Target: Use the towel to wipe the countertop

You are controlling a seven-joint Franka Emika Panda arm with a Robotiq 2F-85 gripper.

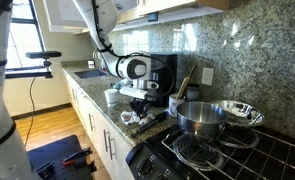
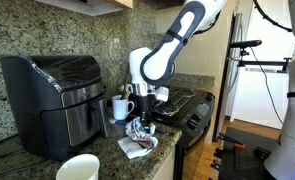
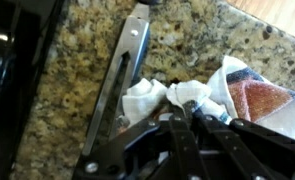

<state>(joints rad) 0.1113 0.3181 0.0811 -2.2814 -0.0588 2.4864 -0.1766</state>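
Mug: a white mug point(image 2: 121, 108) stands on the countertop point(image 3: 192, 40) just beside the black air fryer point(image 2: 57, 95); wooden utensils stand up out of it.
Pot: a steel pot point(image 1: 199, 117) sits on the stove point(image 1: 222, 155); its inside is hidden from you.
Bowl: a shiny metal bowl point(image 1: 238, 112) stands just behind the pot, tilted a little; its contents cannot be told.
Front cup: a white cup point(image 2: 79, 168) shows at the lower edge of an exterior view, with only its rim and wall visible.
Towel: the towel point(image 3: 152, 98) lies crumpled on the speckled granite near the stove's edge. It is white, bunched into folds, with a reddish-orange patch on the side away from the stove.
Your gripper: the gripper point(image 3: 184, 112) is down on the towel, fingers drawn narrow and pinching a fold of the cloth.
Beside the towel: a long grey metal piece point(image 3: 125, 65) lies flat on the counter, its near end touching the cloth.
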